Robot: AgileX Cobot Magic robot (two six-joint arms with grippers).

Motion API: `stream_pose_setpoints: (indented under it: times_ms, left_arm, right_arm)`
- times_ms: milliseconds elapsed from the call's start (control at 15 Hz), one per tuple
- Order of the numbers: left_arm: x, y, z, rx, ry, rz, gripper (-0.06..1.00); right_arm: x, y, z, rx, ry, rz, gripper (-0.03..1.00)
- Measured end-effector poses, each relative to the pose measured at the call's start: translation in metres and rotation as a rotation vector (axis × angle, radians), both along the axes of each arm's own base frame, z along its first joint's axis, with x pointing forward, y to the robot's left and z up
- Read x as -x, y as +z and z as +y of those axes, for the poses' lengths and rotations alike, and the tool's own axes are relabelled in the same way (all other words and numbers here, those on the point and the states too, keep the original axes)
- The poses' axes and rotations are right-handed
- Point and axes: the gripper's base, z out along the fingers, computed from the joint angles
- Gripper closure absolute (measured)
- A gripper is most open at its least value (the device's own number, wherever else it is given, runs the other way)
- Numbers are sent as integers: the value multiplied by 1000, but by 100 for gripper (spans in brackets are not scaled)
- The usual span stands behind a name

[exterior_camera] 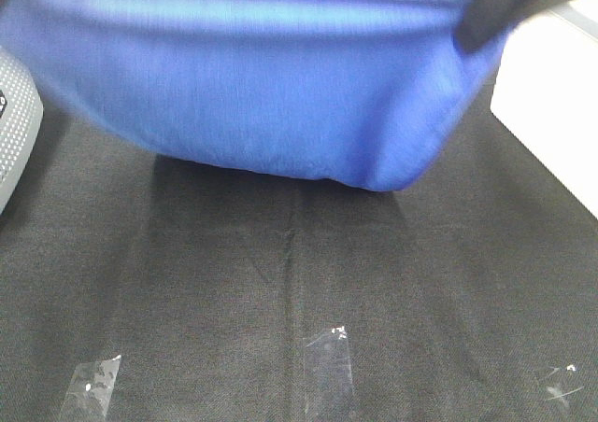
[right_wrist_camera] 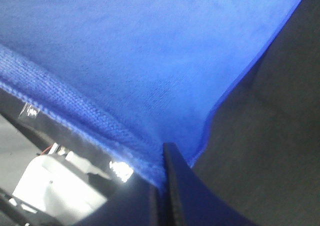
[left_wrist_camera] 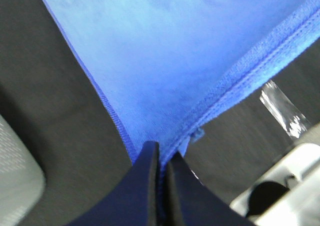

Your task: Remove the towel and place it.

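Note:
The blue towel (exterior_camera: 280,86) hangs in the air across the top of the exterior high view, stretched sideways and sagging above the black table cloth (exterior_camera: 280,273). In the left wrist view, my left gripper (left_wrist_camera: 162,158) is shut on one stitched corner of the towel (left_wrist_camera: 165,61). My right gripper (right_wrist_camera: 162,173) is shut on another edge of the towel (right_wrist_camera: 125,51). Its dark fingers (exterior_camera: 495,16) show at the towel's upper right end in the exterior high view. The left gripper is hidden in that view.
A grey perforated device (exterior_camera: 14,123) sits at the left edge and a white block (exterior_camera: 561,105) at the right. Three pieces of clear tape (exterior_camera: 327,366) lie on the black cloth near the front.

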Motion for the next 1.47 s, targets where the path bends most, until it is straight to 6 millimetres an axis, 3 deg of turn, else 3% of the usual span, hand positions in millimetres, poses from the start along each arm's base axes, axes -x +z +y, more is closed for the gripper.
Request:
stream_pose_setpoints:
  times_ms: [200,933,1200,1467]
  left_arm:
    - [26,-26,0,64,-8,107,94]
    - [101,-69,12,203,49,256,94]
    - [109,-86,13,215,58,317,94]
    - [120,-111,6,201,40,429,94]
  right_arm:
    - [23,-15,-5,-3,1,61,97]
    - [124,-54,-20,-196,-113,269,97]
    - [147,-70,-24,-232,-157,333,97]
    - [153,-93,-28,-181,-173,403,97]
